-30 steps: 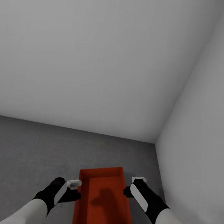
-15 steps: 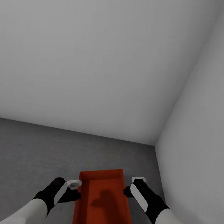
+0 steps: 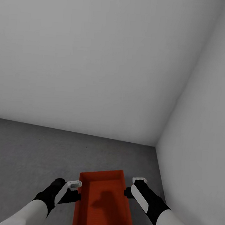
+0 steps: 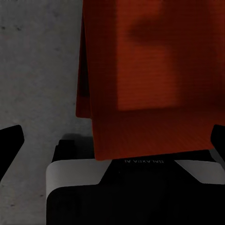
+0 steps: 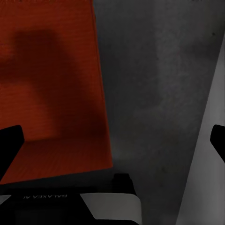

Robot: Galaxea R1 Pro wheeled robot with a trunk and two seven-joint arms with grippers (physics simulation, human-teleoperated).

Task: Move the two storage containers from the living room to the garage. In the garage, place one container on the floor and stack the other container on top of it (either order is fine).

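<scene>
One orange-red storage container (image 3: pixel 103 203) lies lengthwise between my two arms, low over the dark grey garage floor (image 3: pixel 31 153); I cannot tell whether it rests on it. My left gripper (image 3: pixel 75 193) is at its left long wall and my right gripper (image 3: pixel 128 192) at its right long wall. In the left wrist view the gripper (image 4: pixel 112 140) has its black fingertips (image 4: pixel 10 140) far apart, with the container's wall (image 4: pixel 84 89) between them. The right gripper (image 5: pixel 112 140) is spread just as wide beside the container (image 5: pixel 51 89).
A plain grey-white wall (image 3: pixel 96 57) stands ahead and a second wall (image 3: pixel 205 133) closes in on the right, meeting in a corner just beyond the container. Bare concrete stretches to the left.
The floor line, the corner and the container all sit slightly lower in the picture than a second ago, while both arms keep their place in it. The camera has shifted a little.
</scene>
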